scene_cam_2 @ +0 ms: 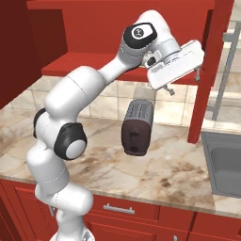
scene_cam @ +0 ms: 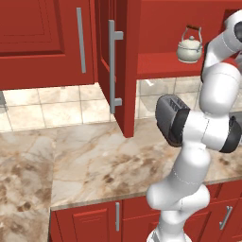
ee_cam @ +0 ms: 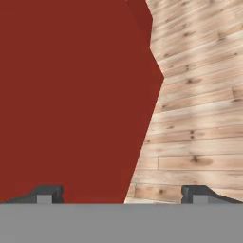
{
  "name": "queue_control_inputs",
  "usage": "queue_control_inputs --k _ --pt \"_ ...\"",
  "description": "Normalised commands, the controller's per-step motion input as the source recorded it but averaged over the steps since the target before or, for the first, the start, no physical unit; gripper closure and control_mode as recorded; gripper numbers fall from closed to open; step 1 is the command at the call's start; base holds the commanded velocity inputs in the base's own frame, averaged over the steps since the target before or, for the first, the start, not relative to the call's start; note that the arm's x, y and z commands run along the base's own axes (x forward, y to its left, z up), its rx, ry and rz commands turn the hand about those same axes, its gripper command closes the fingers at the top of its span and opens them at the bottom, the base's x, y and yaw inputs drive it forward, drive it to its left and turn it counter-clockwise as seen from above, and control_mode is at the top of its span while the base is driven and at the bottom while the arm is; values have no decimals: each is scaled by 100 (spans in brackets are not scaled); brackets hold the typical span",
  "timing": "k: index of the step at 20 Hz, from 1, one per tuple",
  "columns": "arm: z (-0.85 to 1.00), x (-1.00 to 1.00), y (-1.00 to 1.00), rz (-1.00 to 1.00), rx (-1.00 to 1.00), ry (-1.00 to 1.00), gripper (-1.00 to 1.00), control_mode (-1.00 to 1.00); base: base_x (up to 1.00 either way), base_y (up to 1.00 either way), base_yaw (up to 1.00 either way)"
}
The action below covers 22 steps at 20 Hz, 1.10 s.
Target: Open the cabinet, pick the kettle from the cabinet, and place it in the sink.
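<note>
Kettle (scene_cam: pixel 190 48) first: it is sitting upright on the red shelf (scene_cam: pixel 165 64) inside the opened cabinet (scene_cam: pixel 124 66), and I am judging it to be a rigid, smooth, rounded thing, probably light if empty, with a glazed body that my fingertips would likely be slipping on. The thin arched wire handle with its reddish-brown bar on top is looking like the sensible place to take hold; the lid knob seems too small and may lift off, and the spout is short and awkward. A knock could be tipping it off the shelf edge, so I am expecting to approach gently.

My end effector (scene_cam_2: pixel 184 79) is hanging at shelf height in front of the open cabinet, spread about as wide as it goes, pinching nothing and touching nothing. In the hand view my two fingertips (ee_cam: pixel 45 193) are standing far apart at the bottom, looking past a red panel toward wooden floor. From these views I cannot tell exactly how the kettle lies relative to my end effector, beyond being near it on the shelf.

Below my end effector, a toaster (scene_cam_2: pixel 137 126) is standing on the marble worktop (scene_cam_2: pixel 164 172); the sink (scene_cam_2: pixel 225 162) is lying lower and off to my right.
</note>
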Motion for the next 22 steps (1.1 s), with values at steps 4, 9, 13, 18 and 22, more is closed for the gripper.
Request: queue_control_inputs --k 4,9,13,18,22 --pt "1 -34 -18 0 0 0 -100 -100 0 0 0" --pt "8 -26 -8 0 -3 0 -100 -100 0 0 0" --pt "9 -20 1 2 -5 1 -100 -100 0 0 0" --pt "6 -16 19 6 -5 6 -100 -100 0 0 0" --pt "4 -12 47 11 -4 9 -100 -100 0 0 0"
